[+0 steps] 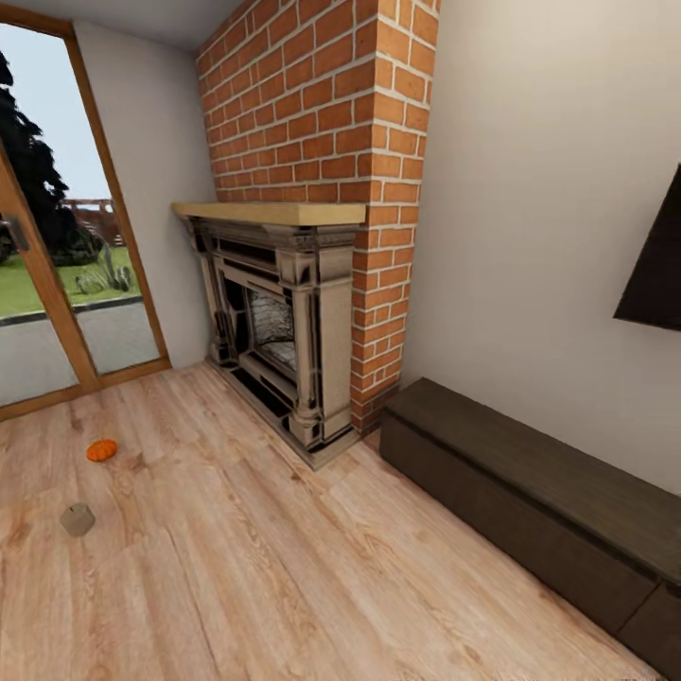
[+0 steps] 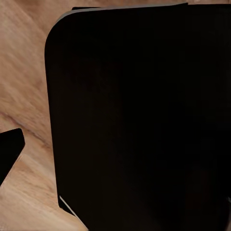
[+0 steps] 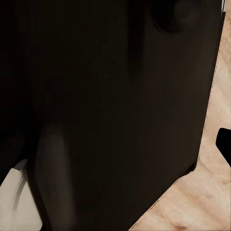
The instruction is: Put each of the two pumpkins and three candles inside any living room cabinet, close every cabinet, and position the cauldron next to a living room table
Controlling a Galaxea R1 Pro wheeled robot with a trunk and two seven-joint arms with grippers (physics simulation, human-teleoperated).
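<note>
head view, left to right: glazed patio door (image 1: 57,265); on the wooden floor (image 1: 284,567) near it, one pumpkin (image 1: 101,450) and, just nearer the camera, one candle (image 1: 78,519), apart from each other; a brick fireplace (image 1: 293,322) at centre; the long dark cabinet (image 1: 539,501) against the right wall, its front shut, under the corner of a wall screen (image 1: 657,265). both wrist views look onto a dark robot panel (image 2: 139,120) over floorboards, so whether either end effector is released or clenched cannot be told. likely risks from here: both small items lie low on the floor well apart from the cabinet, so a reach may fall short, a nudge may roll the pumpkin away, and the handle-less front may resist opening.
</note>
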